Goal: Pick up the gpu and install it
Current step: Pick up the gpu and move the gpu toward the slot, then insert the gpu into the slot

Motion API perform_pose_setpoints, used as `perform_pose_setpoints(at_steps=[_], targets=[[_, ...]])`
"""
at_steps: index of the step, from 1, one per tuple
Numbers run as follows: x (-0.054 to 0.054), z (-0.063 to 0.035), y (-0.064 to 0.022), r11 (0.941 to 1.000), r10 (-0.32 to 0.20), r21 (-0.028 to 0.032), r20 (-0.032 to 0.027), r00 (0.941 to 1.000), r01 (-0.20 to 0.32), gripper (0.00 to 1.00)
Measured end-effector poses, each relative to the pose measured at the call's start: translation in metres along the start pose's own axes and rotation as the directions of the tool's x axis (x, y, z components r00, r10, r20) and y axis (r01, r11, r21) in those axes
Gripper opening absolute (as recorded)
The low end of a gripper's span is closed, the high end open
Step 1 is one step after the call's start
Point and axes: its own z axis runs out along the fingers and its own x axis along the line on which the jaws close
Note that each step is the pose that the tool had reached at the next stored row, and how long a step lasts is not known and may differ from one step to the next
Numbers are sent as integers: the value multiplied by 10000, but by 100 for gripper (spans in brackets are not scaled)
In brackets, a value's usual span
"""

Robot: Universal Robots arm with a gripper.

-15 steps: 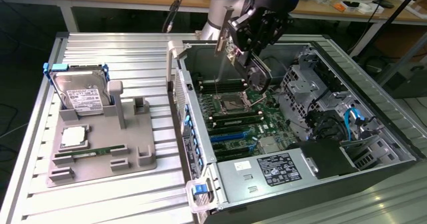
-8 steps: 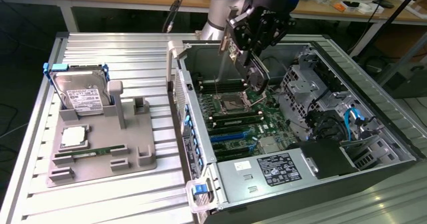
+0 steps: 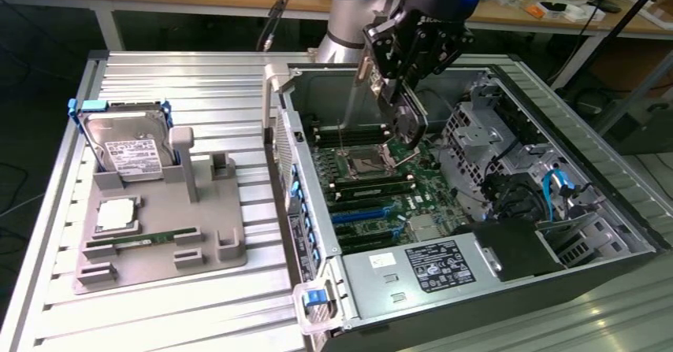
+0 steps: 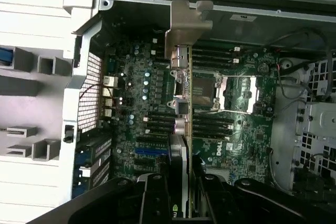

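Clearly the gripper is clamped on the gpu, its fingers pinching the card's two flat faces so that it hangs on edge above the open computer case. Gripped high like this, the lower edge is left free to face the motherboard, which I judge is what a slot needs. In the wrist view the card shows as a thin line running away from the fingers, with its silver bracket at the far end, near one case wall. It hovers over the processor socket and appears to lie crosswise to the blue slots, so it is not seated. On the exterior view's left, a grey holder props the hard drive upright, probably so it is easy to grasp.
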Motion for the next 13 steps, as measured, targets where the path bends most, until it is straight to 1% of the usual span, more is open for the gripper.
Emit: perform_pose_setpoints(at_steps=[1, 13], targets=[[-31, 2, -3, 9999, 106, 2, 5, 9999, -106, 27], [-31, 3, -3, 9999, 164, 2, 9, 9999, -164, 27]])
